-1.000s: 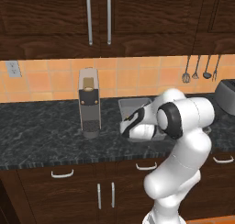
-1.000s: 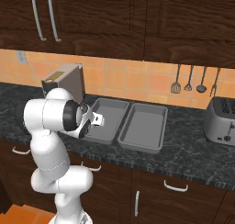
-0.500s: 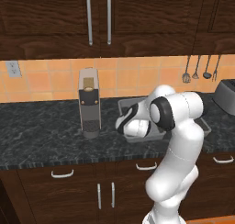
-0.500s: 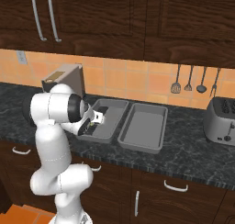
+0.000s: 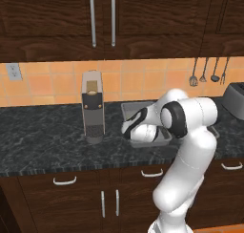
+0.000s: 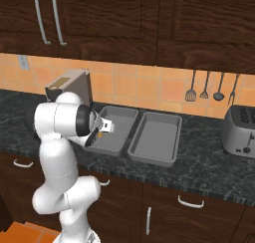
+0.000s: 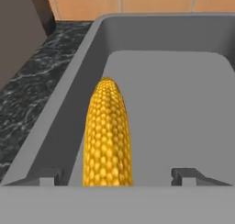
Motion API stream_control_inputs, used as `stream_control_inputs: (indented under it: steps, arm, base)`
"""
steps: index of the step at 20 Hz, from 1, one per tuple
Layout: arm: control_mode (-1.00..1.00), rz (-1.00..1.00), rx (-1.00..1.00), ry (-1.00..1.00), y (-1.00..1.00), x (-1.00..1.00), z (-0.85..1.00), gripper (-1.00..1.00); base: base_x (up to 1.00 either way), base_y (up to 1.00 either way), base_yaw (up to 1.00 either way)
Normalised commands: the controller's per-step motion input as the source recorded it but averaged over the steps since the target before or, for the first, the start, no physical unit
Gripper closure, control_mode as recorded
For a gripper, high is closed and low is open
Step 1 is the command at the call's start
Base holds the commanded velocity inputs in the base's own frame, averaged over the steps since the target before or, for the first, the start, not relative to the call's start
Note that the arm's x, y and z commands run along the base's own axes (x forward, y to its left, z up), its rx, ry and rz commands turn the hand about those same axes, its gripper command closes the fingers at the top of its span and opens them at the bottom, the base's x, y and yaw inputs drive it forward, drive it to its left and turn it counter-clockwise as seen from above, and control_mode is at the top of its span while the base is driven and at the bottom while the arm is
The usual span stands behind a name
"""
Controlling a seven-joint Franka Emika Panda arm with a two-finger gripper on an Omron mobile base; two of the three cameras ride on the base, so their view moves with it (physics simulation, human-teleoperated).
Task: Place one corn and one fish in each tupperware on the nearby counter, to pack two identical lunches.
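— Where it lies along the left wall of the tupperware (image 7: 69,94), how does the corn (image 7: 108,136) look?
— Bright yellow, stubby. Gripper (image 7: 121,177) open wide, fingertips (image 7: 183,175) apart, holding nothing.

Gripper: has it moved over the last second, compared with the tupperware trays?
Barely. In the right base view the gripper was already hanging over the left tupperware, its jaws now apart around the corn.

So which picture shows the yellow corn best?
The hand view: the corn lies big and clear in the grey tupperware, between the spread fingers. The right base view catches just a tiny yellow speck by the hand. The left base view has the arm in front.
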Motion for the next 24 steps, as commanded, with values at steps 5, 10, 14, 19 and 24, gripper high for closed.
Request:
stream_control_inputs:
  steps: [5,10,14,19,24]
  arm:
    - [-1.00,-0.01,0.00,-0.03,-0.09,-0.32,0.55,-1.00]
    - [-1.00,-0.02,0.00,-0.01,-0.01,-0.72,0.97,-1.00]
    - [-1.00,-0.09,-0.06,0.00,0.00,-0.63,1.00,-1.00]
    - [-1.00,-0.10,-0.13,0.03,0.03,-0.50,1.00,-1.00]
    - [-1.00,-0.06,-0.10,0.15,0.03,-0.57,1.00,-1.00]
  base:
    - [0.00,0.00,0.00]
    - [0.00,0.00,0.00]
    - [0.00,0.00,0.00]
    - [0.00,0.00,0.00]
    - [0.00,0.00,0.00]
